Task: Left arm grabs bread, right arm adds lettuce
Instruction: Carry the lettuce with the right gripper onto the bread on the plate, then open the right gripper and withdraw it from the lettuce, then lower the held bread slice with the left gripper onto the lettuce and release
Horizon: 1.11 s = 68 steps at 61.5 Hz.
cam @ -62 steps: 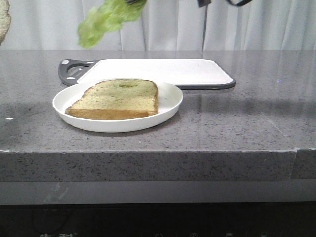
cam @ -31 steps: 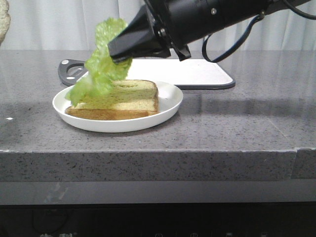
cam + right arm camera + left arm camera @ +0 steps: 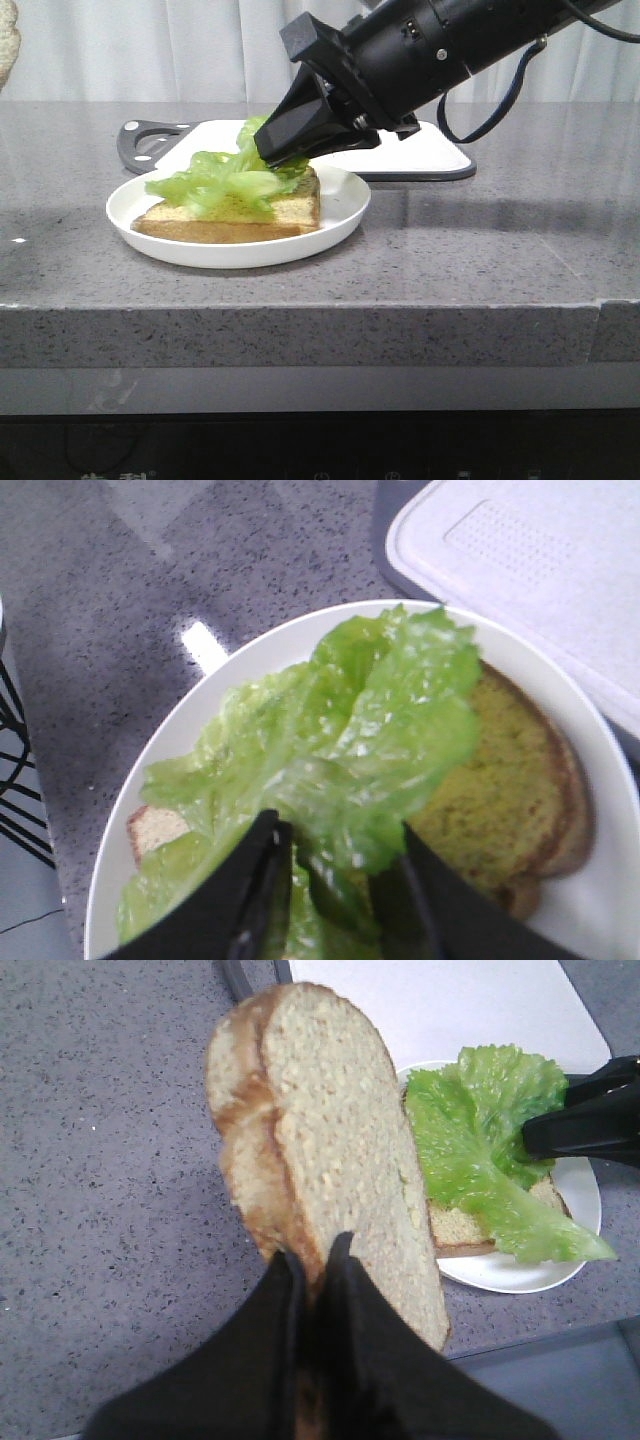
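Lettuce down on the plated slice, fingers not yet clear

Front: right gripper (image 3: 272,152) low over lettuce (image 3: 215,183) on plate (image 3: 340,222); lifting could drag it off. Left wrist: left gripper (image 3: 313,1260) pinches bread (image 3: 330,1150), a thin-edge hold that may slip. Right wrist: fingers spread around the leaf.

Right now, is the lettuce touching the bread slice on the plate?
Touching. The right wrist view shows the lettuce bunched up on the plated bread slice, no gap.

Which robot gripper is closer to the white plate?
The right. The right gripper is just over the white plate, its fingers around the lettuce lying on the toast there. The left gripper is off to the side, holding the bread up.
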Available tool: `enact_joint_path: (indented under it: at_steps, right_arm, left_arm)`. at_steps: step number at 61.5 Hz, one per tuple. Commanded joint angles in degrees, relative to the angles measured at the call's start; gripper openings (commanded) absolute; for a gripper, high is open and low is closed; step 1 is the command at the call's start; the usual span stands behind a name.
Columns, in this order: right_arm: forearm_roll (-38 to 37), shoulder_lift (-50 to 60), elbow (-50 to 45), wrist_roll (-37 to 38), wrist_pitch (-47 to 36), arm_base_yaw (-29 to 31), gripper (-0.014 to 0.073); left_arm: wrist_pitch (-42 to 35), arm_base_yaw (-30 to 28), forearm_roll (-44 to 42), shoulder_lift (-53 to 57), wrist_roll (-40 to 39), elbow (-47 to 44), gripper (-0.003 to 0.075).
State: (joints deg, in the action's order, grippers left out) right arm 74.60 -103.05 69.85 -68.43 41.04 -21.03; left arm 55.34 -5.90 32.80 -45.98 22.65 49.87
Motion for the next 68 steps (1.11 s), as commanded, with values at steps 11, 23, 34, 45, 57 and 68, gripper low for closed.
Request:
enact_joint_path:
  at_steps: [11, 23, 34, 45, 57, 68]
  right_arm:
    - [-6.13, 8.5, 1.31, 3.11, -1.0, 2.47, 0.0418]
    - [-18.16, 16.92, 1.31, 13.37, 0.16, 6.19, 0.0418]
    - [-27.02, 25.09, 1.31, 20.32, 6.63, 7.84, 0.0418]
    - [-29.86, 29.9, 1.31, 24.53, 12.95, 7.84, 0.0417]
    - [-30.59, 31.48, 1.26, 24.6, 13.37, 7.84, 0.0417]
    - [-30.85, 31.48, 1.0, 24.6, 13.3, 7.84, 0.0417]
  left_arm:
    - [-2.74, -0.01, 7.53, 0.32, 1.49, 1.67, -0.002]
    - [-1.68, -0.01, 25.16, -3.51, 12.04, 1.67, -0.002]
    - [3.18, 0.33, 43.23, -11.7, 23.74, 1.67, -0.002]
    - [3.61, 4.97, 49.82, -20.49, 30.29, 1.67, -0.002]
    - [2.54, 10.73, 50.62, -32.05, 32.79, 4.76, -0.002]
    - [2.78, 12.0, 50.62, -40.16, 32.79, 7.57, -0.002]
